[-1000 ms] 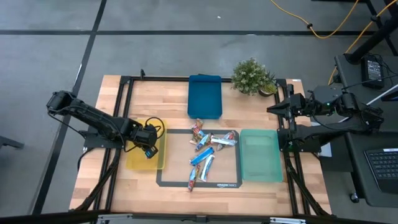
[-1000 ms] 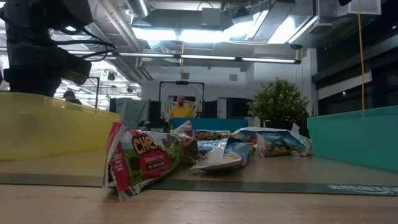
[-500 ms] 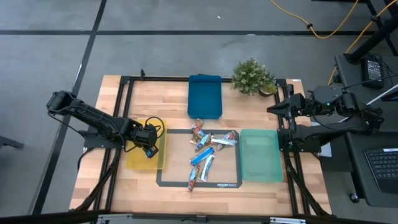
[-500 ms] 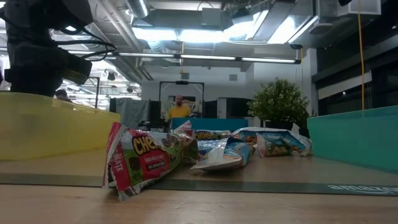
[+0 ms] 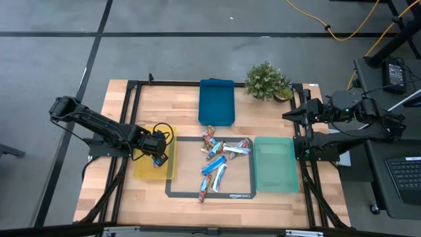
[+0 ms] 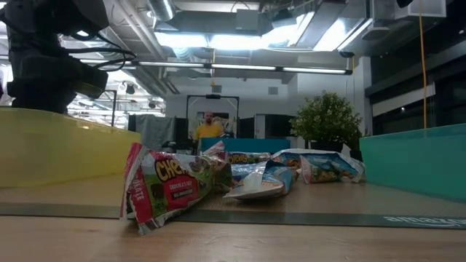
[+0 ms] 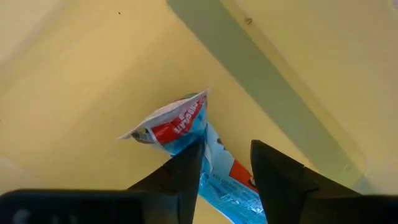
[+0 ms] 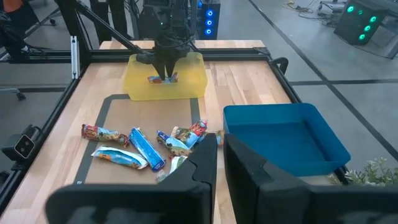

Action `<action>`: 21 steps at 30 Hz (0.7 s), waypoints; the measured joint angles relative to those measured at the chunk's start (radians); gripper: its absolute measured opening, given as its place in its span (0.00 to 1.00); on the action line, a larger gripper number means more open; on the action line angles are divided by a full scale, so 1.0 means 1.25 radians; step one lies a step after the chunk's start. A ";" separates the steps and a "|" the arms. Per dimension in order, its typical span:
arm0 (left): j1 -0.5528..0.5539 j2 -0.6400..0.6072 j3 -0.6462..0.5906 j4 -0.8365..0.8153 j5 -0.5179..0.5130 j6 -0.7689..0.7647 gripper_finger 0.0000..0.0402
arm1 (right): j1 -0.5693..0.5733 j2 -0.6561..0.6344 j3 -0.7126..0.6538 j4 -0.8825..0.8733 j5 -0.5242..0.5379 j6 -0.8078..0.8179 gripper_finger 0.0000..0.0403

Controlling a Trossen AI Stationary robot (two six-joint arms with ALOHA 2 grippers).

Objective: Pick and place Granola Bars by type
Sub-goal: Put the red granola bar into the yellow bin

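Overhead, the left hand [image 5: 158,160] hangs inside the yellow tray [image 5: 146,172] at the table's [image 5: 177,209] left side, letting go of a blue-and-white granola bar [image 5: 157,160]. The other granola bars [image 5: 218,160] lie heaped on the dark-bordered mat [image 5: 241,195] in the middle, between the yellow tray and the green tray [image 5: 275,164]. A blue tray [image 5: 216,101] sits beyond the mat, with a potted plant [image 5: 267,80] just beside it. The right hand [image 5: 289,116] waits above the table's far right edge, near the plant, well apart from the bars.

Level with the table, a red-and-green Chewy bar [image 6: 175,185] lies nearest, with blue-and-white bars [image 6: 262,181] behind it. The yellow tray's wall [image 6: 51,153] rises at one side and the green tray's wall [image 6: 415,160] at the other. The left arm [image 6: 44,65] comes down over the yellow tray; its fingers are hidden behind the wall. A person in a yellow top [image 6: 212,128] stands in the room behind.

From the left wrist, the two dark fingers [image 7: 180,177] stand apart around the blue-and-white bar [image 7: 180,124], its crimped end just above the yellow tray floor [image 7: 74,81].

From the right wrist, its own fingers [image 8: 245,165] stand slightly parted with nothing between them. Farther off, the left hand [image 8: 166,77] releases its bar [image 8: 163,78] in the yellow tray [image 8: 140,90], and the loose bars [image 8: 149,146] lie on the mat.
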 joint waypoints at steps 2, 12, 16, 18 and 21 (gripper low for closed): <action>0.000 0.000 0.000 0.004 0.000 0.000 0.35 | 0.000 0.000 0.000 0.000 0.000 0.000 0.08; 0.000 0.000 0.082 0.007 -0.064 0.051 0.35 | 0.000 0.000 0.000 0.000 0.000 0.000 0.08; 0.000 0.000 0.157 0.009 -0.091 0.119 0.35 | 0.000 0.000 0.000 -0.001 0.000 0.000 0.08; 0.000 0.000 0.202 0.012 -0.100 0.161 0.35 | 0.000 0.000 0.000 -0.001 0.000 0.000 0.08; -0.006 0.000 0.269 0.042 -0.122 0.234 0.35 | 0.000 0.000 0.000 -0.001 0.000 0.000 0.08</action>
